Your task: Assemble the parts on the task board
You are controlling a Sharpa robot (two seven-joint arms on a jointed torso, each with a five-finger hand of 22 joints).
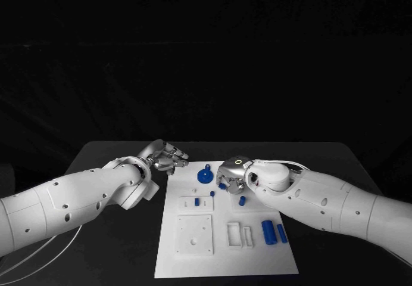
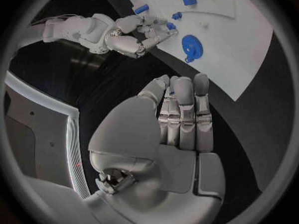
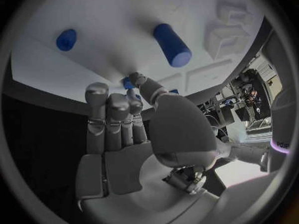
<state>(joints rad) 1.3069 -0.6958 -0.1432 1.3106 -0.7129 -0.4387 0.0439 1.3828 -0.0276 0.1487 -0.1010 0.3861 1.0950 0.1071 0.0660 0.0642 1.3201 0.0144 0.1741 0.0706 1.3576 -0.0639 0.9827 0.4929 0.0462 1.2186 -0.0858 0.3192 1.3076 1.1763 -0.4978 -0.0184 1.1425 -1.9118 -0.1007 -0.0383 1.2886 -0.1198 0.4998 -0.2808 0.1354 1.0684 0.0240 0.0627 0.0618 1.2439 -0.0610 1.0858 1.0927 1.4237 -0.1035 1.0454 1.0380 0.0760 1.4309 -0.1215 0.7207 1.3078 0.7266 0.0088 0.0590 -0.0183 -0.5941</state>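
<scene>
Both hands hover at the task board's [image 1: 225,262] far edge, left hand [image 1: 165,156] fingers together, right hand [image 1: 233,173] fingers pinching a small blue part [image 2: 170,26].

Black table [image 1: 343,161] under the board, dark surroundings beyond.

The head camera looked down on the task board [image 1: 225,238] from above. Each wrist camera sat close behind its own hand, facing that same board [image 2: 239,30] [image 3: 118,15].
</scene>
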